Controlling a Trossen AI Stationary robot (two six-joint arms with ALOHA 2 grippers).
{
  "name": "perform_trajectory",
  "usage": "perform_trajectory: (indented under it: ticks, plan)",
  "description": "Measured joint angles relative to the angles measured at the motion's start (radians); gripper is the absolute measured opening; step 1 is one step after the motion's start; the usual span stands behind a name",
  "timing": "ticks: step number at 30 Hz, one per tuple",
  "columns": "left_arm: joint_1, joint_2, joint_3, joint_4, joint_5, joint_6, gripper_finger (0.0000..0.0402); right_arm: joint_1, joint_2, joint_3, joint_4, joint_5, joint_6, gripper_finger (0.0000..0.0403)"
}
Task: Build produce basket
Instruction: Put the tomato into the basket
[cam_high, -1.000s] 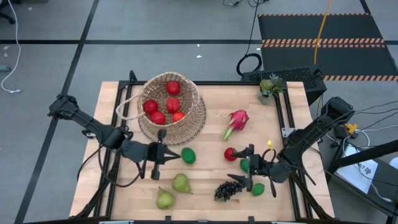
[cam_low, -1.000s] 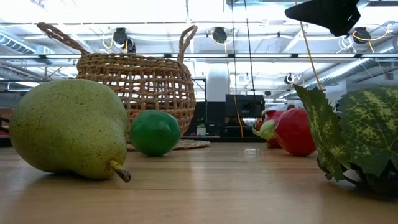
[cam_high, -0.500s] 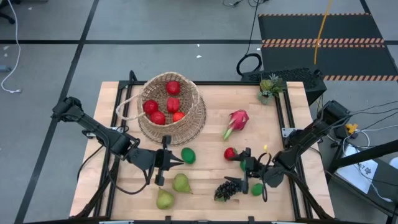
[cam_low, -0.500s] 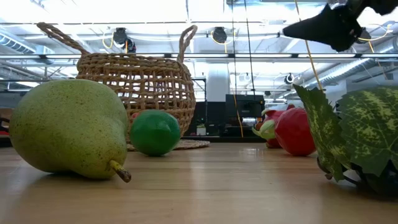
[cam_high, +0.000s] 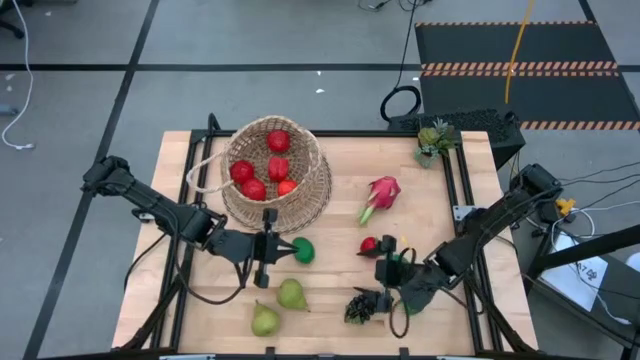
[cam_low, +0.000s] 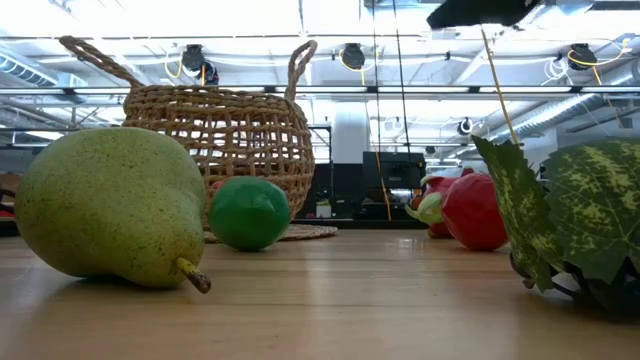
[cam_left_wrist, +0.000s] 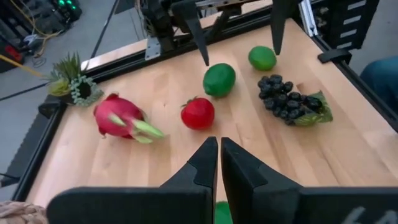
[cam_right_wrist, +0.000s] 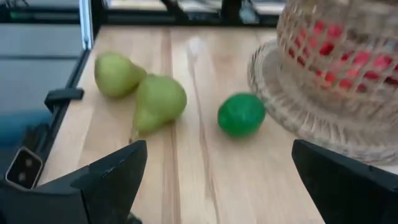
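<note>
I had the left end effector (cam_high: 283, 250) clenched on nothing, its two fingers pressed together as the left wrist view showed, and no fruit between them. It sat just beside a green lime (cam_high: 302, 249), which lay on the surface directly ahead of its fingertips, not touching as far as I could tell. I judged that the closed fingers meant this arm was between picks, and would have to open before taking that lime.

Just behind that end effector, towards the far side, stood the basket (cam_high: 310, 195), already holding five red fruits (cam_high: 277, 168). On its near side lay two pears (cam_high: 290, 294), close together and untouched.

My right end effector (cam_high: 388, 272) was released, its fingers spread as wide as they go, and it carried nothing. It hung over the cluster on its own side: a second lime (cam_left_wrist: 219, 79) below and between its fingers, a third lime (cam_left_wrist: 262, 57) and the grape bunch (cam_high: 366, 304) just beside it, a red tomato (cam_high: 369, 245) just beyond. I read the wide spread as readiness to come down around one of these.

Farther off lay the dragon fruit (cam_high: 381, 194), well apart from both arms. At the far corner stood a small potted plant (cam_high: 434, 139), which I took to be decoration, not produce.
</note>
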Motion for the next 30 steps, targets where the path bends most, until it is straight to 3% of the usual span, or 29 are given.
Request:
perform_trajectory:
  ticks: [5,14,23,30]
  plan:
    - [0.012,0.0,0.0,0.0,0.001,-0.034,0.0024,-0.078,0.002,-0.026,-0.089,-0.15,0.054,0.0396]
    - [0.005,0.0,0.0,0.0,0.004,-0.113,0.0024,-0.152,0.001,-0.119,-0.12,-0.274,0.052,0.0396]
    - [-0.001,0.003,0.0,0.0,0.007,-0.157,0.0024,-0.157,0.001,-0.208,-0.07,-0.279,0.075,0.0396]
    - [-0.007,0.003,0.0,0.018,0.007,-0.096,0.0024,-0.17,0.001,-0.21,-0.069,-0.28,-0.005,0.0396]
